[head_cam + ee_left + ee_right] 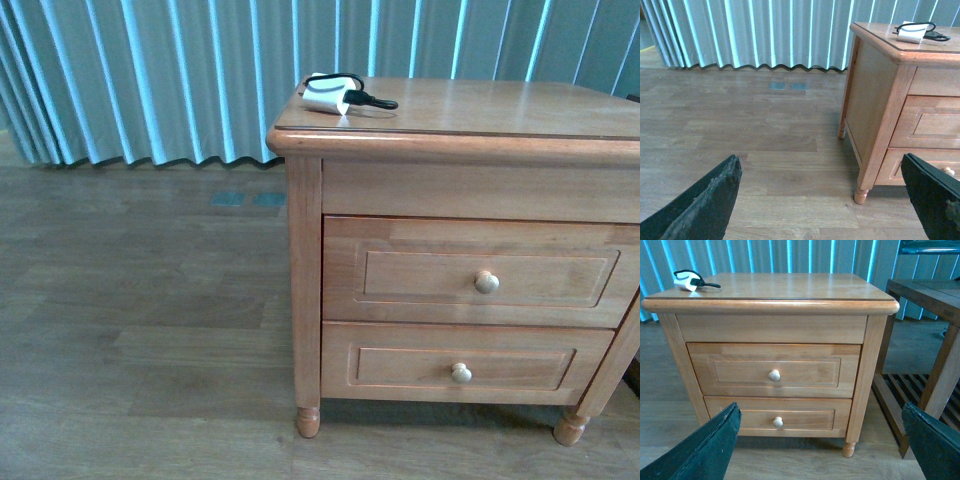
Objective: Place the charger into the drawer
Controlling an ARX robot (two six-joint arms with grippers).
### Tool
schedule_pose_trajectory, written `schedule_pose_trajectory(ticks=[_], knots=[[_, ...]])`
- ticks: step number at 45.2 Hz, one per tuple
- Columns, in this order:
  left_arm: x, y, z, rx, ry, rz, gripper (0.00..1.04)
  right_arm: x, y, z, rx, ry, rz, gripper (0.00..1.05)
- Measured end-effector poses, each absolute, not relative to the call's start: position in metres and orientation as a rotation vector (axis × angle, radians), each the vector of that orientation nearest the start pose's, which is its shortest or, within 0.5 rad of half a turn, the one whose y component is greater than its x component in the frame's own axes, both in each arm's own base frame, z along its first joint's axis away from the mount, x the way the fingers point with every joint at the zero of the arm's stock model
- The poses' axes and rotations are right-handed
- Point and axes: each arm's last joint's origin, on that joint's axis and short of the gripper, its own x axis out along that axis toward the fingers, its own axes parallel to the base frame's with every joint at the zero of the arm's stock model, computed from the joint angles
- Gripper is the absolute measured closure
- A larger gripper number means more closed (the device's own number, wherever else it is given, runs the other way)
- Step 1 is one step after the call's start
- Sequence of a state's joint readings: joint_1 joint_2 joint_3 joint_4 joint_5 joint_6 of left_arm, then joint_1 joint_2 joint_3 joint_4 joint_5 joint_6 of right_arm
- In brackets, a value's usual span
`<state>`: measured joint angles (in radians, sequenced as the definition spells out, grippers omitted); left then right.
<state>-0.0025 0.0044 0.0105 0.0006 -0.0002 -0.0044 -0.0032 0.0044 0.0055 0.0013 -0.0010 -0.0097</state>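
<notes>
No text, label, brand, number or sign could be read on anything in any of the three views.

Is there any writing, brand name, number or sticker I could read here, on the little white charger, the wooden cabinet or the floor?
No readable text in any view.
charger: any print on its white body is too small to make out.
cabinet, drawer, lower drawer: bare wood, no labels or numbers.
bluish floor patches: plain, no lettering visible.
</notes>
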Motion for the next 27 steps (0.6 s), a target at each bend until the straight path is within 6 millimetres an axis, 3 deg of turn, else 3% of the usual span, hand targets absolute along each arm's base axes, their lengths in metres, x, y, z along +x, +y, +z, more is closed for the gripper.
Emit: schedule_pose_trajectory(ticks=[27], knots=[[0.0973, -0.0002, 0.1668, -0.004, -0.007, -0.002, 0.06, 0.0976, -0.0003, 0.1652, -0.009, -0.002, -0.002, 0.08]])
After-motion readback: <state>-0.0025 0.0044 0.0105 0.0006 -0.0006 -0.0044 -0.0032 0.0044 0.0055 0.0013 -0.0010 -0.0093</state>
